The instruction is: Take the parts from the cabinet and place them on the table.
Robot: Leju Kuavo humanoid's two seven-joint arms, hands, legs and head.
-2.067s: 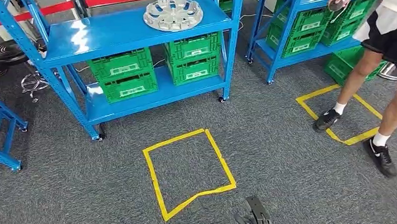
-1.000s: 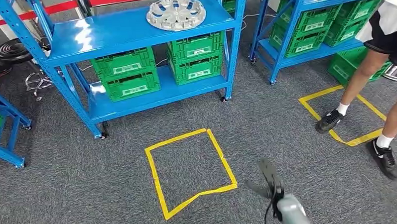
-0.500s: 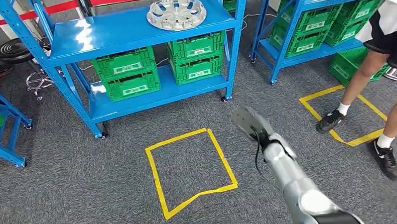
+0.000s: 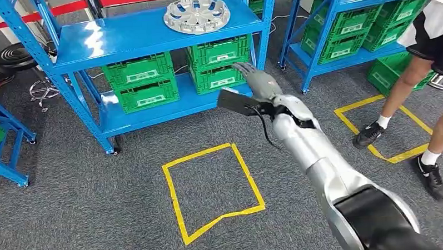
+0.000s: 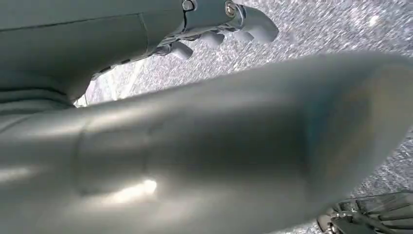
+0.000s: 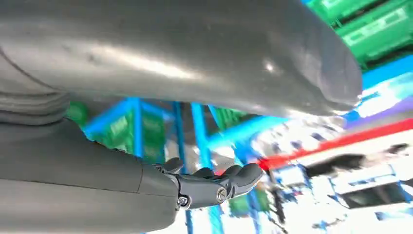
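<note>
Right hand (image 4: 250, 92) raised before blue shelf rack (image 4: 149, 33), fingers spread, holding nothing, silver wheel cover (image 4: 196, 14) on top shelf, left hand (image 5: 214, 24) empty, fingers loosely curled over carpet

Shelf rack (image 4: 144, 33): painted metal, glossy blue, with bright glare on the upper shelf. Wheel-cover part (image 4: 196, 14) on the top shelf: silvery metal look, satin sheen. Crates (image 4: 140, 83): green moulded plastic, ribbed, dull, with pale labels. Floor (image 4: 88, 207): grey carpet, rough short pile, matt. Floor square (image 4: 210, 192): yellow tape, smooth. Right arm (image 4: 315, 155): brushed silver metal, soft highlights; right hand (image 4: 257, 90) grey, matt, plastic-looking. Left hand (image 5: 219, 29): grey, smooth, semi-gloss.
</note>
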